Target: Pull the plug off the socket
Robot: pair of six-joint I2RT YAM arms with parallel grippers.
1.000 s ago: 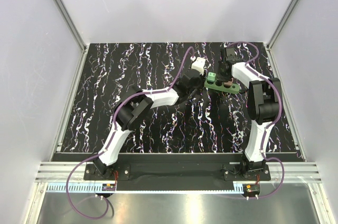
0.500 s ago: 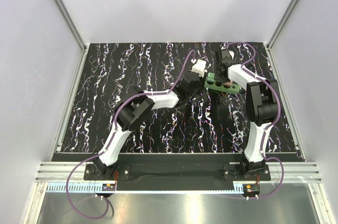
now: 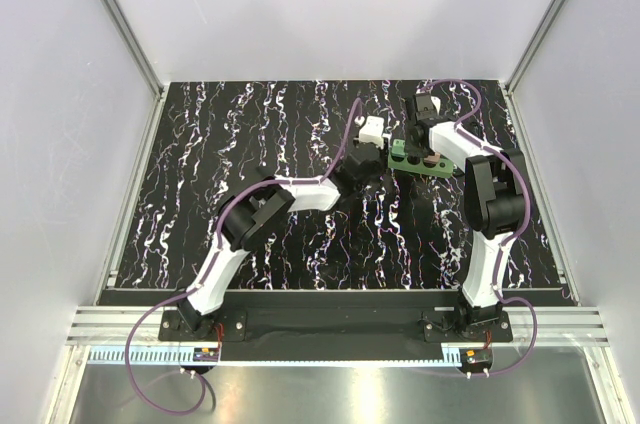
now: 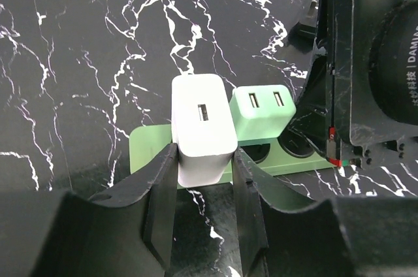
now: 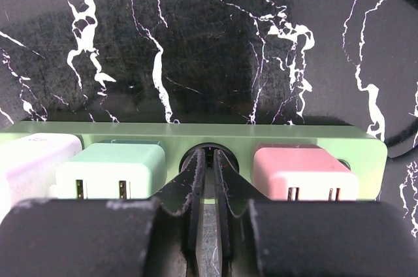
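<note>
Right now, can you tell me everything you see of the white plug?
The white plug is a smooth, plastic-looking block with rounded corners and one small slot in its outer face. It is held in the air, just off the end of the green socket strip, close beside a mint-green plug, and its base is hidden. The left hand clamps it, one black finger against each side.

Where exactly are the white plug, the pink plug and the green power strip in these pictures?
white plug (image 4: 202, 138): left wrist view, face below its slot.
pink plug (image 5: 304, 166): right wrist view, middle of its body.
green power strip (image 5: 196, 133): right wrist view, bare far edge.
</note>
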